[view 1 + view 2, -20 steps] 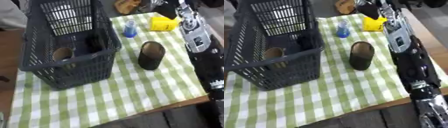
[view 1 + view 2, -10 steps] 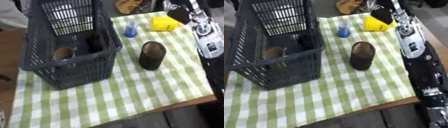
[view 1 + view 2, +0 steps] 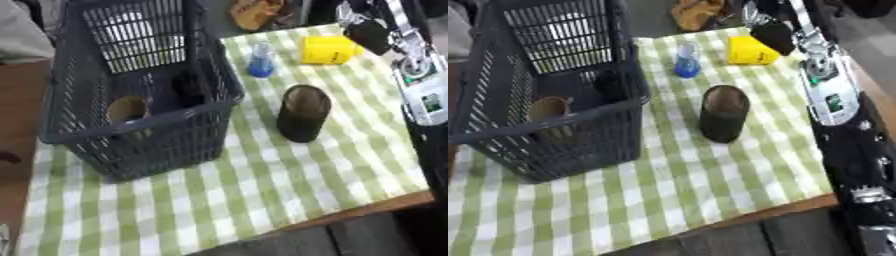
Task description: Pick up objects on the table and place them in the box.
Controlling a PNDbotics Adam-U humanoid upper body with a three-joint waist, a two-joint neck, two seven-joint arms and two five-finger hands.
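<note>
Yellow object (image 3: 328, 49) lies at the far right of the green-checked worktop (image 3: 262, 185), our right hand (image 3: 773, 36) just beside it; we cannot tell its finger state. The basket (image 3: 140, 95) stands left, dark cup (image 3: 303, 113) and blue bottle (image 3: 261, 60) between. No writing is readable.

It looks like an indoor test setup, perhaps a lab: a wooden desk (image 3: 17, 120) under a green-checked cloth (image 3: 289, 170), dark floor beyond, clutter at the far edge.
</note>
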